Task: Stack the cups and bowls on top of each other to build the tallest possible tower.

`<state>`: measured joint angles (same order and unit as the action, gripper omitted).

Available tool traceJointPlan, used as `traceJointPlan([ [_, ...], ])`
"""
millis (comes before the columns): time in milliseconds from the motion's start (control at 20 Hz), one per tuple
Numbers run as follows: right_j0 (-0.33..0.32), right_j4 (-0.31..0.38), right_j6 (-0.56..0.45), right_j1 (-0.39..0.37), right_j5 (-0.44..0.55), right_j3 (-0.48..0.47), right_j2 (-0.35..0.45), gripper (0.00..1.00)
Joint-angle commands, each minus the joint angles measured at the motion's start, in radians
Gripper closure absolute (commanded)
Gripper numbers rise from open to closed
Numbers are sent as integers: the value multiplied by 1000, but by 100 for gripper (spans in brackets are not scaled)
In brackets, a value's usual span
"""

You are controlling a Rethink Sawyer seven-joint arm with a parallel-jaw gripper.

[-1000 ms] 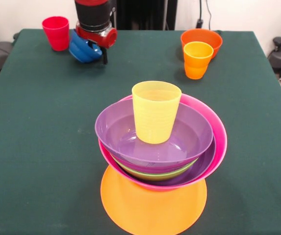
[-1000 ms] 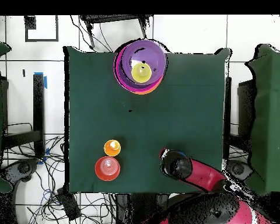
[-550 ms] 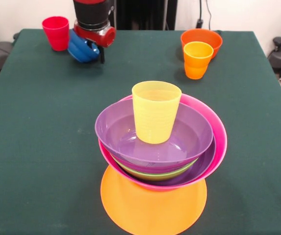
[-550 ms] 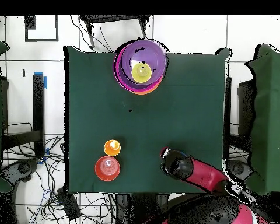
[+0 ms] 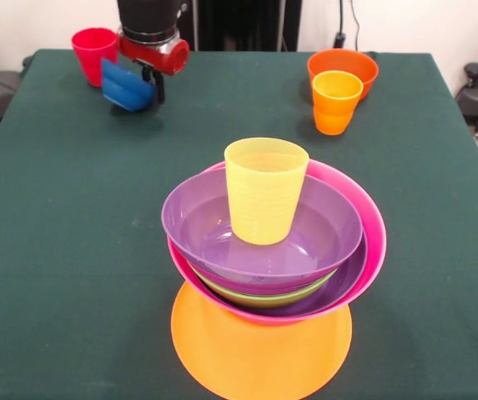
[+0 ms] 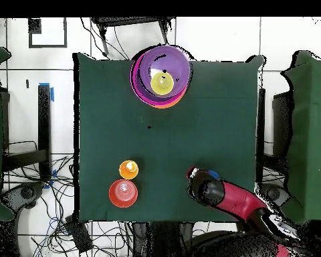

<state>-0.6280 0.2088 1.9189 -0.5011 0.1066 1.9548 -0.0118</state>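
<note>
The tower (image 5: 264, 250) stands near the front edge: a flat orange bowl (image 5: 259, 346) as base, then a pink bowl (image 5: 370, 227), a lime green bowl (image 5: 265, 297) and purple bowls (image 5: 190, 218), with a translucent yellow cup (image 5: 265, 190) upright on top. Seen from overhead, the tower (image 6: 161, 75) is at the far end. My gripper (image 5: 143, 83) is at the far left, shut on the rim of a small blue bowl (image 5: 122, 83), which hangs tilted on edge above the cloth. Behind it stands a red cup (image 5: 93, 52).
An orange-yellow cup (image 5: 336, 100) stands in front of a small red-orange bowl (image 5: 344, 65) at the far right; overhead, the same cup (image 6: 128, 168) and bowl (image 6: 123, 193) sit left of my arm (image 6: 237, 204). Green cloth (image 5: 72, 217) covers the table.
My gripper has risen and shifted left toward the red cup, carrying the blue bowl, which has tipped further onto its edge. The tower and the other cups have not moved.
</note>
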Motion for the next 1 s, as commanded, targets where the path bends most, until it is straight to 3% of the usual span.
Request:
traceJointPlan([
  [50,42,-30,141,3,-21,-34,52,100],
  [650,27,-32,127,-36,14,-9,77,100],
  [800,-2,-29,97,-56,55,1,127,100],
  [1000,25,-50,97,-106,118,-2,127,100],
])
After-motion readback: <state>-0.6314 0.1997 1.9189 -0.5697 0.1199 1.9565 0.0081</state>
